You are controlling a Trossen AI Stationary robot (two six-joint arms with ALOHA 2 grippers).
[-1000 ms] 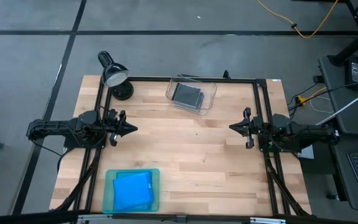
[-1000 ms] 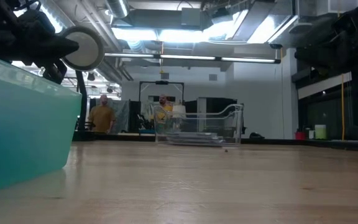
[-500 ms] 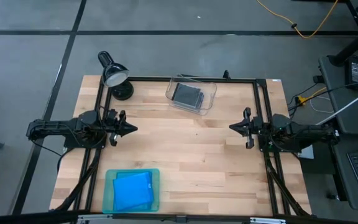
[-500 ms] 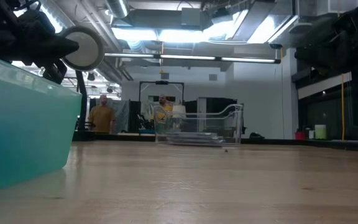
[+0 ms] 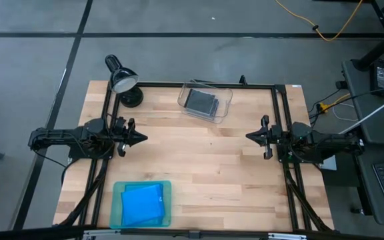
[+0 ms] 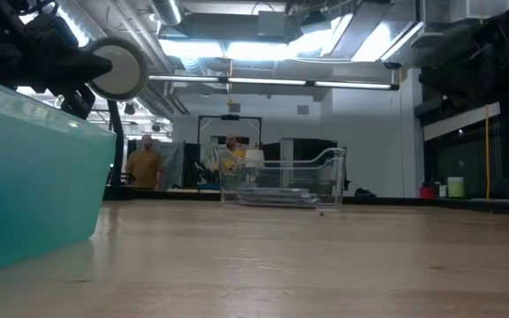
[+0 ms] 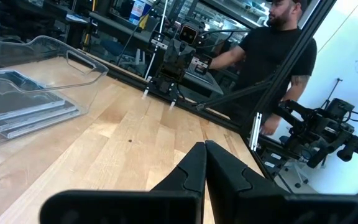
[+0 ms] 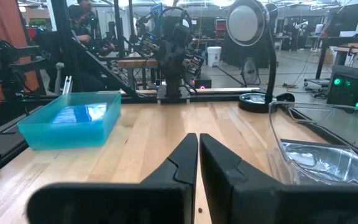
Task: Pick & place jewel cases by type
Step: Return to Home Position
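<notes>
Left gripper (image 5: 141, 139) and right gripper (image 5: 249, 137) are waiting at opposite table (image 5: 205, 173) edges, fingers pressed together. Dark cases (image 5: 201, 101) are lying in the far clear bin (image 5: 228, 103); blue cases (image 5: 143, 204) are lying in the near-left teal tray (image 5: 117, 207).

High cam hangs well above the clear bin (image 5: 205, 102), faces straight down and takes in the whole table (image 5: 232, 167). Low cam sits at board height at the table edge opposite the bin and looks level toward it from well apart, with the teal tray (image 6: 25, 177) wall close against its near side. Wrist cams ride low on either side of the bin and face each other across the table, both nearer it than the low cam; all four views share the bin.
</notes>
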